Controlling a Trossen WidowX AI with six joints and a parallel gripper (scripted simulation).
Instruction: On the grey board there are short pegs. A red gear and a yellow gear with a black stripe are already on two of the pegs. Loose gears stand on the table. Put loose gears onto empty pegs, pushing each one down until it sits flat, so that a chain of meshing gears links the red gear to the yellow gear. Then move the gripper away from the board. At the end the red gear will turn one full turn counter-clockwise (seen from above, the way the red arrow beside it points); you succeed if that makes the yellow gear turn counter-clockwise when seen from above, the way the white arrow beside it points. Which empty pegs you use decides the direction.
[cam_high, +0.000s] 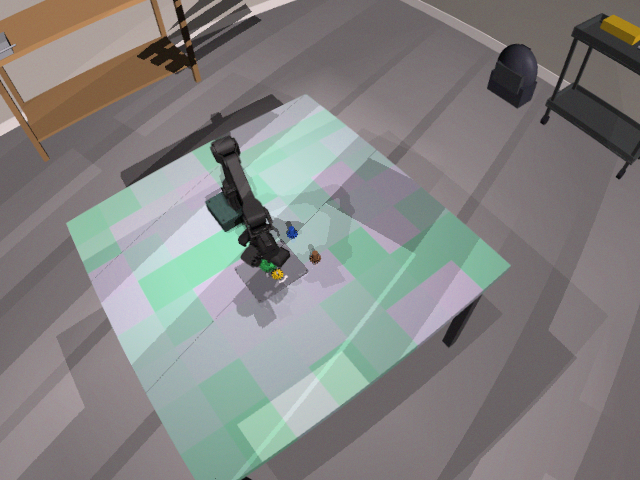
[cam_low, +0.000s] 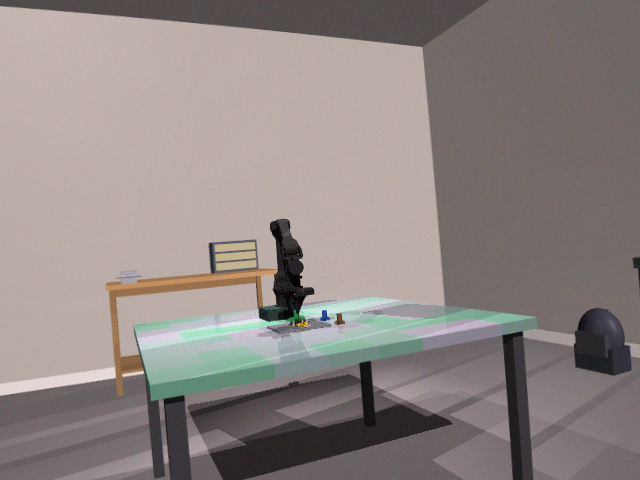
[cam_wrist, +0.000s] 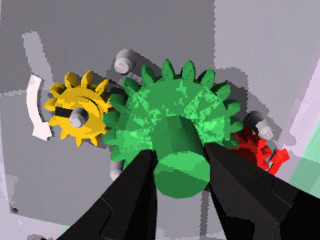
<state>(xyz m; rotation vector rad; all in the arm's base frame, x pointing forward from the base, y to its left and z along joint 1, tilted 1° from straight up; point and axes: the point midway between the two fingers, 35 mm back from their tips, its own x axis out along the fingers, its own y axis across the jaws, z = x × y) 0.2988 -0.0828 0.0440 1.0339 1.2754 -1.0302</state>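
Behind the table you have a wooden shelf unit (cam_high: 82, 111) (cam_low: 191, 279), carrying a slatted cabinet (cam_low: 234, 256) and a small grey object (cam_high: 5, 45) (cam_low: 128, 276). Across the floor, near the wall, you see a dark, round-topped backpack (cam_high: 513, 76) (cam_low: 601, 341); beside it, your black cart (cam_high: 594, 110) bears a yellow box (cam_high: 620, 28).

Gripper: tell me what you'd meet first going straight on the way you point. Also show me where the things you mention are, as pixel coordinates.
Beyond the green gear (cam_high: 267, 266) (cam_low: 295, 317) (cam_wrist: 172, 107) held in the gripper (cam_wrist: 179, 156), probably the grey board (cam_high: 253, 284) (cam_low: 279, 329) (cam_wrist: 165, 30) or a peg hidden under that gear; depth is unclear.
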